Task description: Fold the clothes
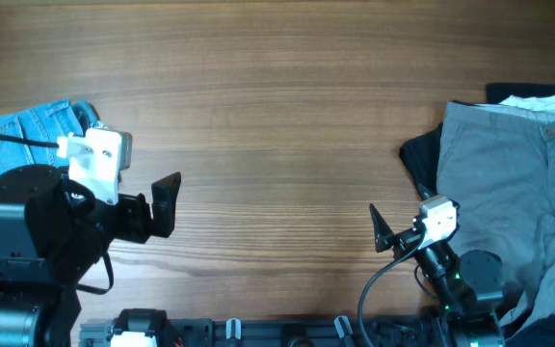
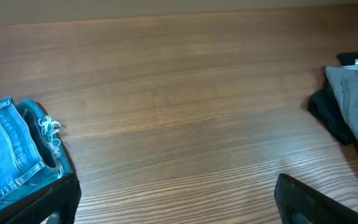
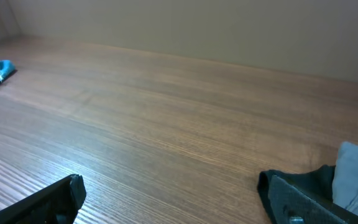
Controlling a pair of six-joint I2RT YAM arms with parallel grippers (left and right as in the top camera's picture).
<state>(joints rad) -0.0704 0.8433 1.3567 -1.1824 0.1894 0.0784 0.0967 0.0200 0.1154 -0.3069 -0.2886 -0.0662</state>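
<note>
The left gripper (image 1: 162,204) and right gripper (image 1: 383,231) both hang spread and empty; the jeans (image 1: 27,125) lie on the table well below the left one's fingers, where a small swing could not snag them, and the grey trousers (image 1: 514,183) near the right risk a mistaken grasp.

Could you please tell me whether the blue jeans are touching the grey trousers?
Apart. The overhead view shows the blue jeans at the far left and the grey trousers at the far right, with bare wooden table between them.
</note>
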